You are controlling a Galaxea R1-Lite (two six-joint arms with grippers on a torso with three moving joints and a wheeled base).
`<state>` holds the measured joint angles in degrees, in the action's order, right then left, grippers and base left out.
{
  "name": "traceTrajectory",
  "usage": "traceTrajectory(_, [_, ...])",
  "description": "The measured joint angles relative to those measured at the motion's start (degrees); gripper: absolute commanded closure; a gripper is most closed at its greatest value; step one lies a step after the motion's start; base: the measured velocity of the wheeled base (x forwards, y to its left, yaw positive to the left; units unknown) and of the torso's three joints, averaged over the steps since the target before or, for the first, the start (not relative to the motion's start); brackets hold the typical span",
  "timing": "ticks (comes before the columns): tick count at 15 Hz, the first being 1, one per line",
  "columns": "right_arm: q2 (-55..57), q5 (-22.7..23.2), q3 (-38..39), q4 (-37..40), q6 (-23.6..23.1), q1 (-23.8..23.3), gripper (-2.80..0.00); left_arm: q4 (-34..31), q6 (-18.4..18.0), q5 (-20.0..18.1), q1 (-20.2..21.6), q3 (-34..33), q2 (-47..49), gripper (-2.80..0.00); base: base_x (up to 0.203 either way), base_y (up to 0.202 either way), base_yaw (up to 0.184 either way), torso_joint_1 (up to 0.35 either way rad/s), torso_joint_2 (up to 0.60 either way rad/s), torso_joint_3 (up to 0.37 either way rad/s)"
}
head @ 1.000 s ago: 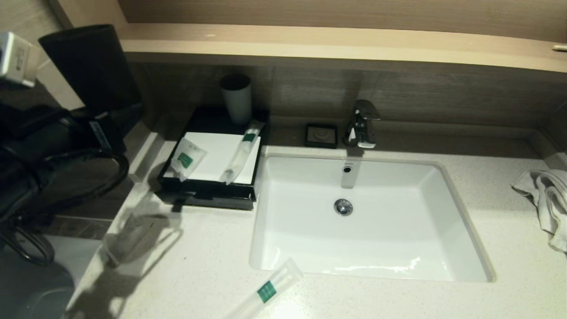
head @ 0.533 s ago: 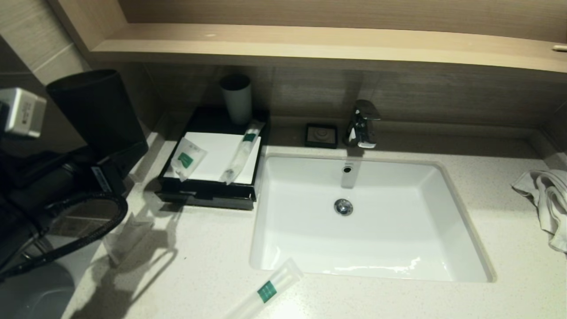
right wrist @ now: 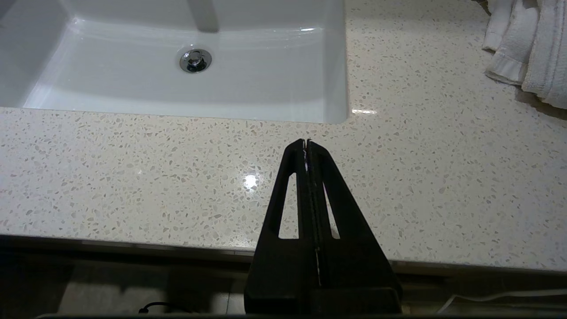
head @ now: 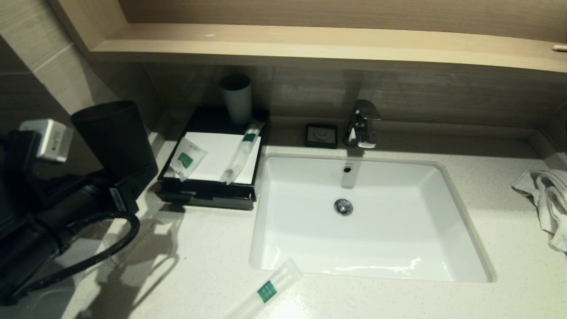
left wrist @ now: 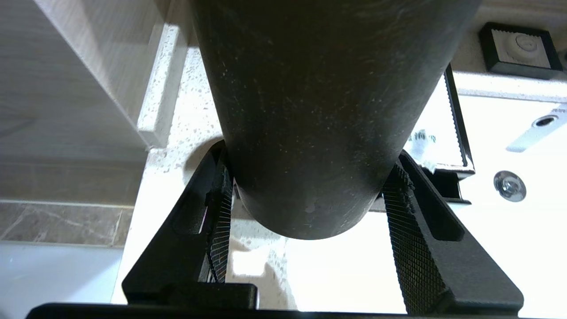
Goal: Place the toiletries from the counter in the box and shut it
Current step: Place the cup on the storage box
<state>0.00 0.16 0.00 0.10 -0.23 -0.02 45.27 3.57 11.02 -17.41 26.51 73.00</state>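
Note:
A black box (head: 175, 153) with a white inside stands on the counter left of the sink. A small sachet with a green label (head: 188, 157) and a long packet (head: 241, 151) lie across its top. Another long packet with a green label (head: 267, 290) lies on the counter at the sink's front edge. My left gripper (head: 133, 179) is shut on the base of a black cup (head: 113, 137), upright, just left of the box; the left wrist view shows the fingers (left wrist: 401, 208) gripping the cup (left wrist: 319, 97). My right gripper (right wrist: 306, 142) is shut and empty above the counter's front edge.
A grey cup (head: 236, 98) stands at the back of the box. A white sink (head: 452, 261) with a tap (head: 363, 123) fills the middle, a black soap dish (head: 321, 135) behind it. A white towel (head: 547, 199) lies at the right. A wall is at the left.
My left arm has carried the black cup down and to the right, closer to the counter and the box. The packets and the right arm have not moved.

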Motion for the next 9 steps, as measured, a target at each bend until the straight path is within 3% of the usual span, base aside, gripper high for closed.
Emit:
traceTrajectory(4, [0.0, -0.02, 0.0, 0.0, -0.04, 0.0, 0.0, 8.29, -0.22, 1.41, -0.74, 0.13, 5.74, 0.0, 0.0, 0.0, 0.0, 0.0, 0.0, 0.0])
traceTrajectory(9, [0.0, 0.0, 0.0, 0.01, 0.01, 0.0, 0.0, 11.5, -0.13, 3.02, -3.26, 0.92, 10.4, 0.0, 0.0, 0.0, 0.0, 0.0, 0.0, 0.0])
